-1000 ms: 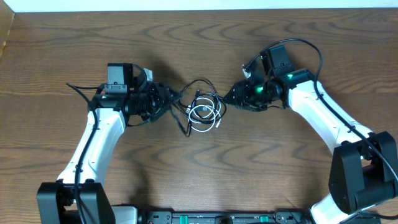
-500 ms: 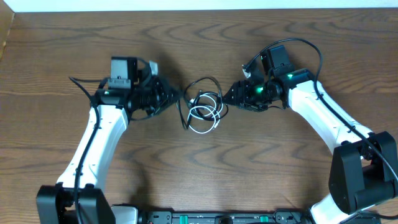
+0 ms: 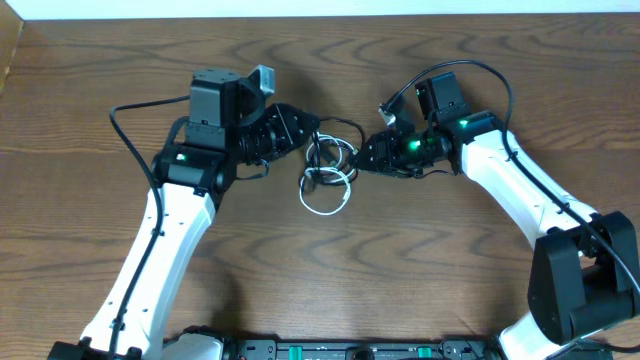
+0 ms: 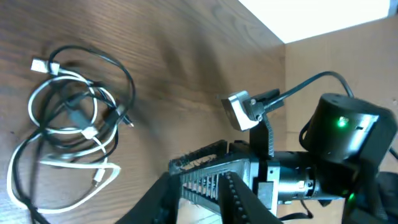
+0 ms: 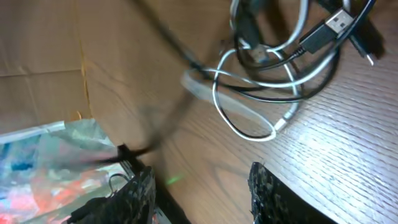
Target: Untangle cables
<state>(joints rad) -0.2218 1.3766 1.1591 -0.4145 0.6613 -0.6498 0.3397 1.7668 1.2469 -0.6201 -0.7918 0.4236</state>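
The cables (image 3: 325,178) lie in one small tangled bundle on the wooden table between my two grippers. It holds black cords and a white cord (image 3: 323,207) looping toward the front. The left gripper (image 3: 305,128) hovers at the bundle's far left side, open and empty. In the left wrist view (image 4: 200,186) its fingers hold nothing and the bundle (image 4: 68,124) lies at the left. The right gripper (image 3: 362,155) sits at the bundle's right edge. Its jaws (image 5: 202,186) are partly open and empty, with the bundle (image 5: 273,68) beyond the fingertips. A blurred black cord runs from it toward the left finger.
The right arm's wrist (image 4: 336,155) with its green light faces the left gripper closely. The left arm's thick black cable (image 3: 130,110) loops out at the left. A colourful bag and cardboard (image 5: 37,162) show at the left of the right wrist view.
The left arm has risen and swung right and toward the far side, ending over the bundle's left edge. The bundle has drawn closer together. The right gripper has barely moved.
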